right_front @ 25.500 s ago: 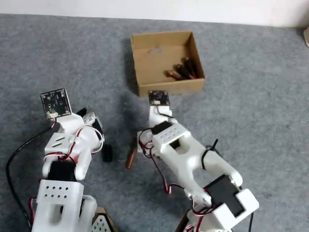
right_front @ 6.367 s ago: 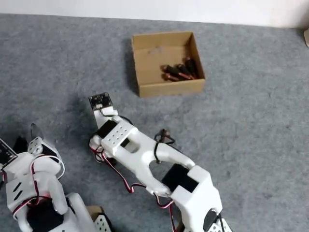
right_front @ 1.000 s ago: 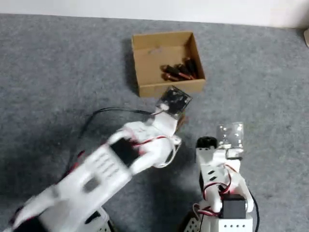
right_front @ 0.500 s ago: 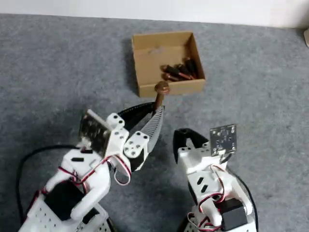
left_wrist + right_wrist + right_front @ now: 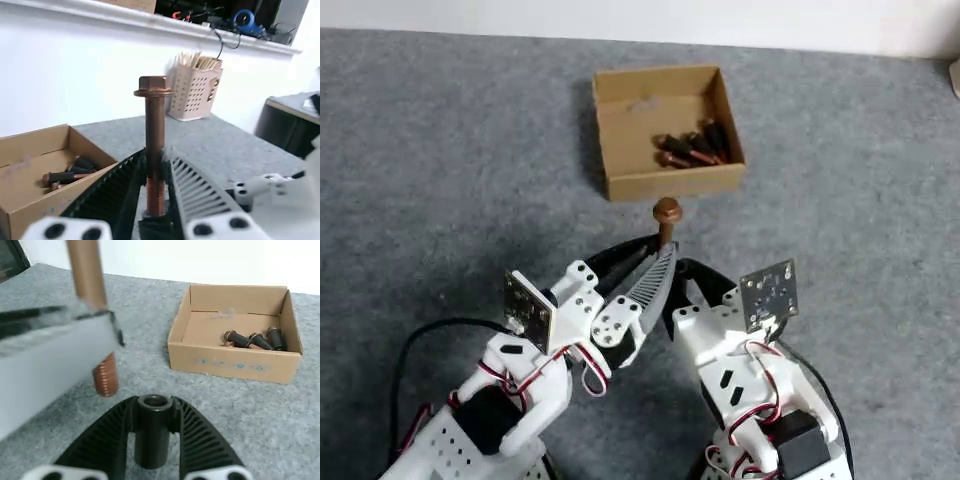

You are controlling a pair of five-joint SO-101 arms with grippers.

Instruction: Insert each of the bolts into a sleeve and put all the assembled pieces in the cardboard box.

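My left gripper [image 5: 658, 262] [image 5: 156, 177] is shut on a copper bolt [image 5: 666, 215] [image 5: 154, 145], held upright with its hex head on top. My right gripper [image 5: 688, 280] [image 5: 152, 425] is shut on a black sleeve [image 5: 152, 427], whose open bore faces up. The bolt's threaded end [image 5: 105, 375] hangs close beside the sleeve and a little above it, not inside it. Just beyond both grippers stands the cardboard box [image 5: 665, 130] [image 5: 235, 335] [image 5: 35, 175], with several assembled pieces [image 5: 692, 148] [image 5: 250, 339] lying in it.
Grey carpet [image 5: 450, 170] covers the table. Behind it runs a white wall [image 5: 75, 65], and a perforated basket of sticks [image 5: 196, 90] stands at the carpet's far edge. Open carpet lies left and right of the box.
The left arm has drawn back from the box with the bolt. The right arm has moved in toward it with the sleeve. The two grippers now stand close together.
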